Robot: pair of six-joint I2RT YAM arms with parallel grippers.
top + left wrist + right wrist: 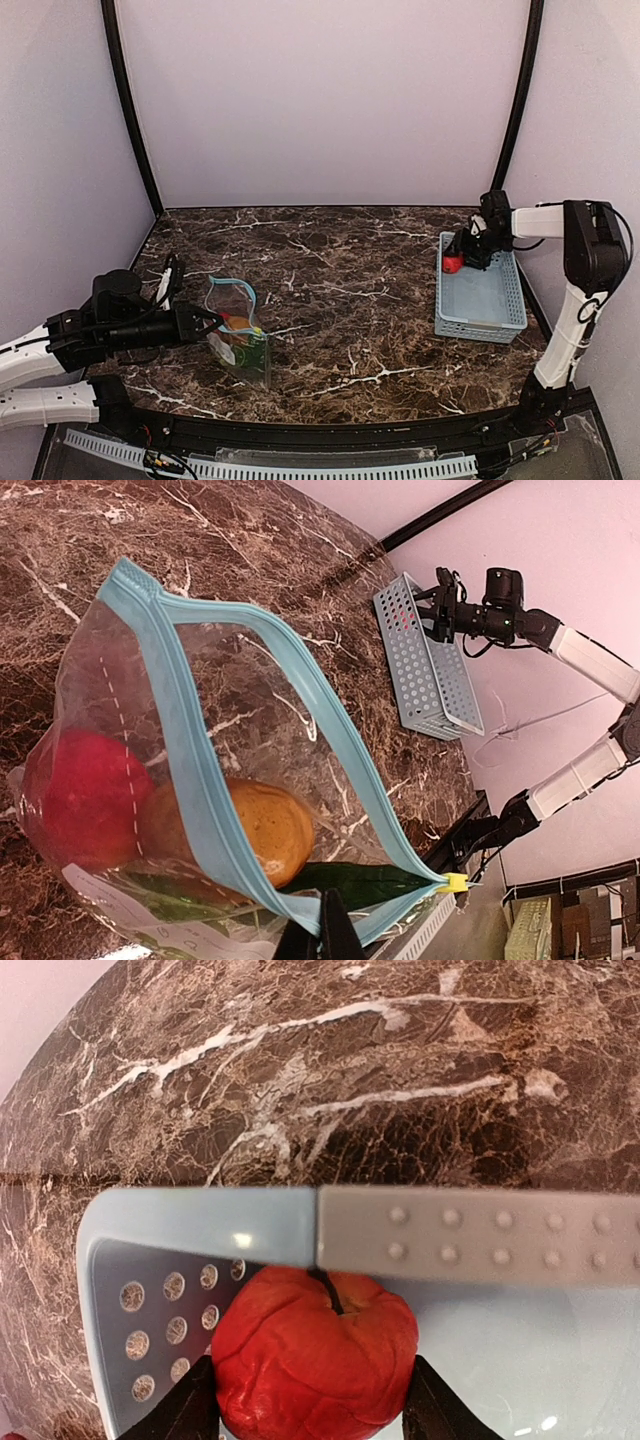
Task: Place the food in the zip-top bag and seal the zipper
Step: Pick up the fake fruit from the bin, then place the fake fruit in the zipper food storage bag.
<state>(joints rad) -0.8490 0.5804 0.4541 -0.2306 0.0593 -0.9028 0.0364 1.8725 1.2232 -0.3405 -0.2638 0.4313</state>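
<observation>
Right end effector (310,1400): fingers stand either side of the apple (310,1345), right at its flanks; pinching or just short, I cannot tell.
Left end effector (320,930): pressed together on the rim of the bag (110,680), holding its mouth agape.
Desk (350,260): basket (485,300) on its right side, bag on its left, well apart.
Basket: apple in its far corner, close to the wall.
Bag: holds a red fruit (85,795), an orange fruit (265,825) and something green (leafy, hard to name).
Zipper (195,780): unsealed; its long axis runs away from the left end effector.
Relation: apple lies between the right fingers; the bag lies across the desk to that arm's left.
Views: only the right wrist shows the flanks; only the left wrist shows the bag's contents plainly.
</observation>
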